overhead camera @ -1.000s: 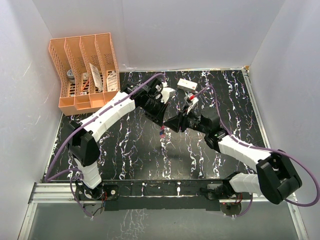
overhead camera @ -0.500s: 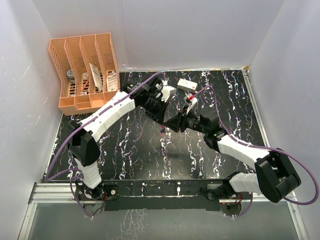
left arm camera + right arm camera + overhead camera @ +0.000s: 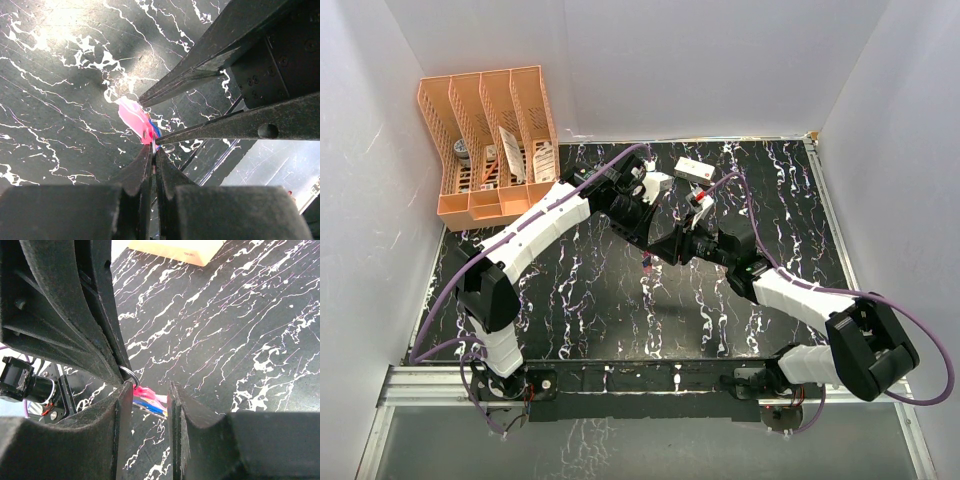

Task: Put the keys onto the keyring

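The keys hang together on a small metal keyring (image 3: 129, 374): a slim pink key (image 3: 146, 391) and a blue-headed key (image 3: 150, 405). In the left wrist view the pink key (image 3: 132, 117) and a sliver of the blue key (image 3: 155, 131) dangle well above the table. My left gripper (image 3: 153, 148) is shut on the thin ring. My right gripper (image 3: 149, 392) is open, one finger on each side of the keys; its left finger touches the ring. From above, both grippers (image 3: 655, 250) meet at mid-table, with the keys (image 3: 645, 262) below them.
An orange file rack (image 3: 490, 140) with papers stands at the back left. A white rectangular box (image 3: 692, 169) lies at the back, just behind the grippers. White walls close in the black marbled table (image 3: 570, 300) on three sides.
My right gripper has closed slightly around the keys. The left arm has barely moved and still holds the ring.
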Motion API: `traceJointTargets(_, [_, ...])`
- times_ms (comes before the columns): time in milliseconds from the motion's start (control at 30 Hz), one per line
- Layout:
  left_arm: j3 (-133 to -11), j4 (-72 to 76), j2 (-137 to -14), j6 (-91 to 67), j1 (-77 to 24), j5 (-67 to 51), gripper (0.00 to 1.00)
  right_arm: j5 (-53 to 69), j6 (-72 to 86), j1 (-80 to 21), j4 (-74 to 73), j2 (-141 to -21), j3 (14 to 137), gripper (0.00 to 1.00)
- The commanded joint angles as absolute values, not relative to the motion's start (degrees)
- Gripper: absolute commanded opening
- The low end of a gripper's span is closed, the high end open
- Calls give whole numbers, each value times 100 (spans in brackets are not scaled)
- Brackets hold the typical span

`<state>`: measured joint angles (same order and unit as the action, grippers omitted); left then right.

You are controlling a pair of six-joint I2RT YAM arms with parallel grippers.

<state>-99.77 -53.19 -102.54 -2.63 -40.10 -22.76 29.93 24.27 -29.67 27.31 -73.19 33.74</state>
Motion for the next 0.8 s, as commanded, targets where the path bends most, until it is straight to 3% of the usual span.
traceJointTargets(0, [-10090, -5475, -9915, -231, -4029, -2497, 0, 2978, 2338, -2997, 3198, -7325, 3563, 32])
traceJointTargets(467, [-10064, -5466, -9934, -173, -4034, -2748, 0, 3040, 2311, -2997, 3394, -7483, 3647, 30])
traceJointTargets(767, [-9960, -5389, -9906, -195, -4034, -2817, 0, 3045, 2381, -2995, 3733, -7532, 3544, 11])
